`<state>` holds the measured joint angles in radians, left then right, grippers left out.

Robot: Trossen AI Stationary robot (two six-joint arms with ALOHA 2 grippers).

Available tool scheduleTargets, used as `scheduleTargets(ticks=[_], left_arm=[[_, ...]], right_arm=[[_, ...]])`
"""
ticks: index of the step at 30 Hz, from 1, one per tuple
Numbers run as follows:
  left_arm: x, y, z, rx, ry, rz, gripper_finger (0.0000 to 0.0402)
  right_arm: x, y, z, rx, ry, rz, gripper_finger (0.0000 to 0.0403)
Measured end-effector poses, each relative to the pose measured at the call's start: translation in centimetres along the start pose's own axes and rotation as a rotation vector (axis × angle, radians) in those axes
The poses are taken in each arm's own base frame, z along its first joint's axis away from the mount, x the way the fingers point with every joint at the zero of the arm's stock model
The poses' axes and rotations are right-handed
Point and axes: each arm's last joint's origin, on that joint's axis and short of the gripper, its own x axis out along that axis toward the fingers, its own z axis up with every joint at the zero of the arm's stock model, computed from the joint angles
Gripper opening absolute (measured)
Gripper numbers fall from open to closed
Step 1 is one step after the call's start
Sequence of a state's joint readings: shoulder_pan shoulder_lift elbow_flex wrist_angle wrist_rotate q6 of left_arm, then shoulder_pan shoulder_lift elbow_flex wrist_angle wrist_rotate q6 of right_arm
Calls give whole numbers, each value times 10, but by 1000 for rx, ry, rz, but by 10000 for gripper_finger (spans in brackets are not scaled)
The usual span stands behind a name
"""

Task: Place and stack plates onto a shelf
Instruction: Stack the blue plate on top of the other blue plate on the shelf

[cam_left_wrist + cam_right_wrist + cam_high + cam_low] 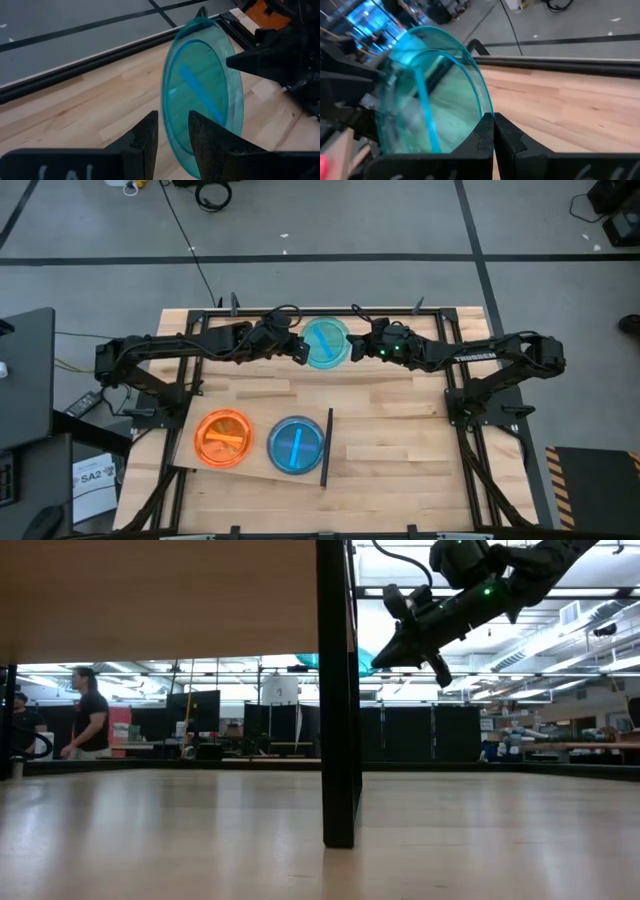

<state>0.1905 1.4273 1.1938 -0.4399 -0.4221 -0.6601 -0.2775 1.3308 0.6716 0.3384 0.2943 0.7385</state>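
Above the far middle of the bench (pixel 400 420), a teal plate (pixel 326 342) is held in the air between both arms. Its right rim is pinched by the fully closed fingers of the right gripper (pixel 352 348), while the left gripper (pixel 299 352) is set at its left rim, fingers parted around the edge. On the shelf (pixel 255 467) at the near left, an orange plate (pixel 223 439) and a blue plate (pixel 296 445) are laid side by side.
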Motion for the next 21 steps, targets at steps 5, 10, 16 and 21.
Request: scheduleTargets(ticks=[5,10,16,21], left_arm=[[0,0,0,0,1,1,114],[0,1,0,-2,1,3,114],[0,1,0,-8,-1,5,108],[0,1,0,-8,-1,5,83]], right_arm=[[2,1,1,8,-16,15,5],[1,3,3,12,-33,31,5],[1,3,3,12,-33,31,5],[1,3,3,12,-33,31,5]])
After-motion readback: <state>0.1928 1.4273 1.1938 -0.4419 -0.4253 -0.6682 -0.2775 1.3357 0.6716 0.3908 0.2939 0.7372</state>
